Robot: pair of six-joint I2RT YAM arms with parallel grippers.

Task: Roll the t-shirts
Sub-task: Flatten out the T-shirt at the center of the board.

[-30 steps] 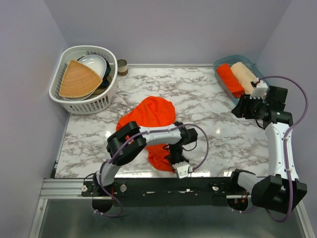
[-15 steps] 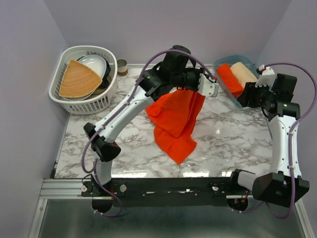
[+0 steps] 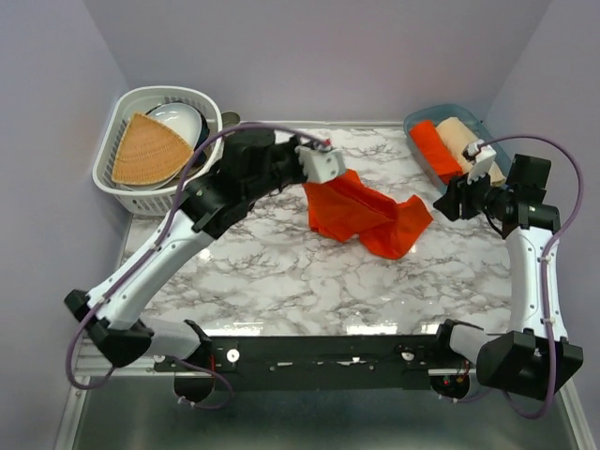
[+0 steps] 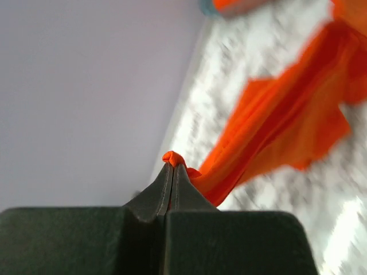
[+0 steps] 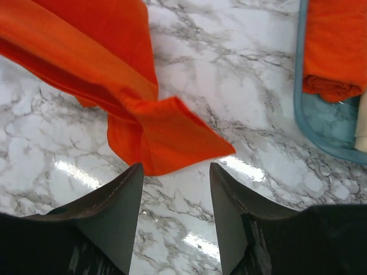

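Left gripper [image 3: 334,174]: clenched on a bunched edge of the loose t-shirt [image 3: 361,211], held up over the far middle of the table [image 3: 281,272].
Loose t-shirt: hangs from that pinch and slopes right, its lower end down on the marble.
Right gripper [image 3: 457,200]: jaws apart with nothing between them, above the table just beside the shirt's lower end.
Rolled t-shirt [image 3: 434,150]: lies in the blue tray [image 3: 417,120] at the far right, beside a beige roll [image 3: 459,139].
Basket [image 3: 127,178]: far left, holding a tan mat [image 3: 145,150].
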